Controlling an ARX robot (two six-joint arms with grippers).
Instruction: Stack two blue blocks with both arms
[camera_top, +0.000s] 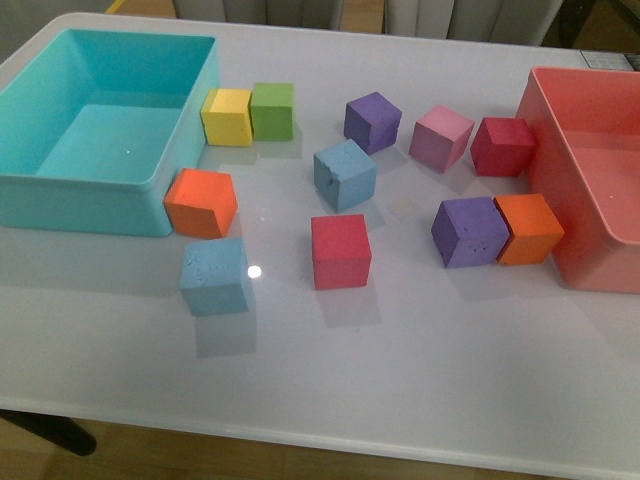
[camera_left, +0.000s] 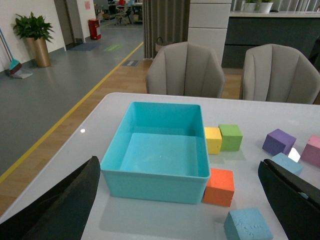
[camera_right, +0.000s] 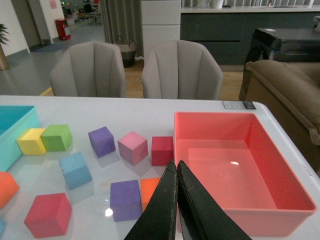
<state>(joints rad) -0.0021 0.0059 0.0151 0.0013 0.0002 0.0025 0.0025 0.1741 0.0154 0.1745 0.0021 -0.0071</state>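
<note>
Two sky-blue foam cubes lie apart on the white table. One blue block (camera_top: 345, 174) sits mid-table; it shows in the left wrist view (camera_left: 287, 163) and the right wrist view (camera_right: 75, 169). The other blue block (camera_top: 215, 276) sits nearer the front left, below an orange cube, and shows in the left wrist view (camera_left: 248, 225). Neither arm appears in the front view. My left gripper (camera_left: 185, 200) is open and empty, high above the table near the teal bin. My right gripper (camera_right: 176, 170) is shut and empty, above the table beside the red bin.
A teal bin (camera_top: 150, 190) stands at the left and a red bin (camera_top: 545, 140) at the right. Orange (camera_top: 201, 202), yellow (camera_top: 228, 116), green (camera_top: 272, 110), purple (camera_top: 372, 121), pink (camera_top: 441, 138) and red (camera_top: 341, 251) cubes lie scattered. Another purple cube (camera_top: 470, 232) touches an orange one (camera_top: 529, 228).
</note>
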